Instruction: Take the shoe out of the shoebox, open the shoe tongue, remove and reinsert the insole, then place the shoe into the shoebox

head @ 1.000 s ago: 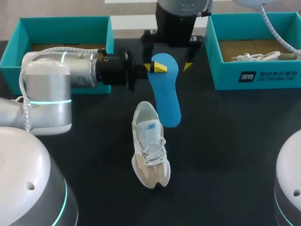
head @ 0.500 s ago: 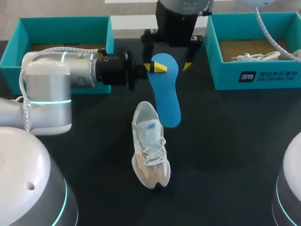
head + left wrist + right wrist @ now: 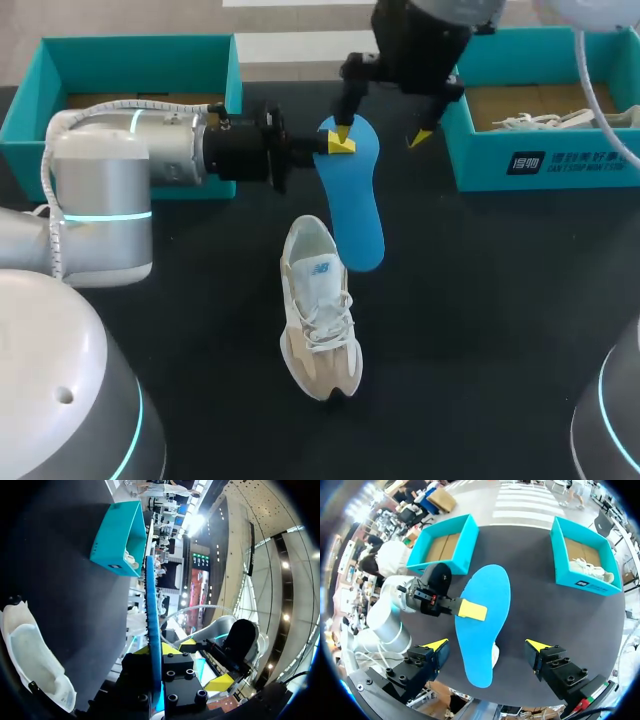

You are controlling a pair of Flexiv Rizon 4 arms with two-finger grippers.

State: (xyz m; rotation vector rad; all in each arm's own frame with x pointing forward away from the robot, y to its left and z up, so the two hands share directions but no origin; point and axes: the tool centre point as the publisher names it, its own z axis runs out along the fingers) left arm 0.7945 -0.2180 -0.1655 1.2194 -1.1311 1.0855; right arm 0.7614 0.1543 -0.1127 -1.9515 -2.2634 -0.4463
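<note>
Over the far middle of the surface, the left hand (image 3: 340,143) is clamped on the toe end of the blue insole (image 3: 355,205), one yellow pad flat on its face. The insole hangs heel-down toward the near edge. The right hand (image 3: 381,132) hovers above that toe end with its fingers spread wide on either side, touching nothing. The shoe (image 3: 320,310) lies at the middle of the surface, toe toward the near edge, with its collar near the insole's heel; whether they touch I cannot tell. With the insole out, the step in hand looks like the reinsertion. To do it well, the insole's long axis should line up with the shoe's before its toe goes down into the opening. It should slide forward at a shallow angle, since soft foam pushed from the heel will likely buckle. The free right hand could steady the shoe or hold the tongue back. The shoebox (image 3: 135,50) waits at the far left corner.
</note>
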